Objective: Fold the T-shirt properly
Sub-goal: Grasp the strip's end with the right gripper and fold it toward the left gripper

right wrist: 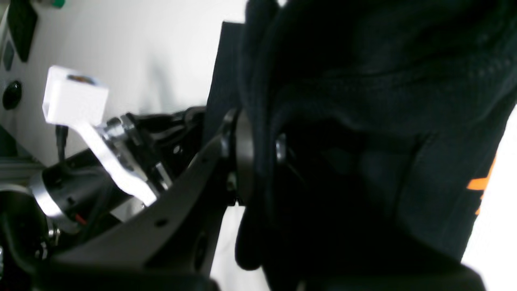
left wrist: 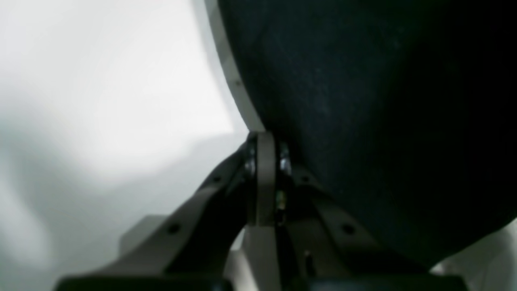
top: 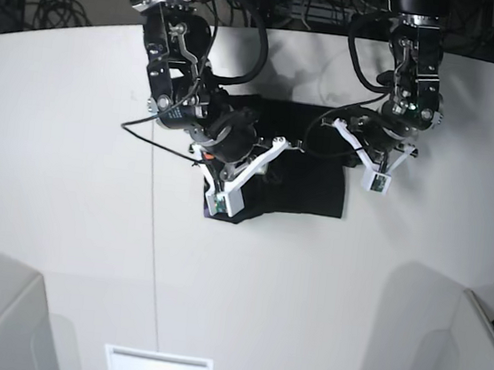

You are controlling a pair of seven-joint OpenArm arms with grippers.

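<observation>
folding under way, both grippers clamped on the black shirt

the t-shirt (top: 306,178) lies near the far edge of the white table (top: 305,299), between the two arms, and from the base view it reads as a compact dark rectangle rather than a spread garment. by that outline some folding looks already done, though sleeves and collar cannot be made out, so how many folds remain is a guess. at least one more fold or a flattening pass probably remains.

the left gripper (left wrist: 270,141) has its jaws pressed together on an edge of the shirt, with the cloth draping away from them. the right gripper (right wrist: 258,149) is closed on a thicker bunch of the same cloth, seemingly several layers.

the fabric is matte black knit, soft and limp, creasing into rounded folds where it is pinched. a sliver of orange print (right wrist: 480,184) shows at one margin in the right wrist view. the gripper fingers are dark, hard and flat-sided with small screw holes. the tabletop is smooth, pale and featureless.
</observation>
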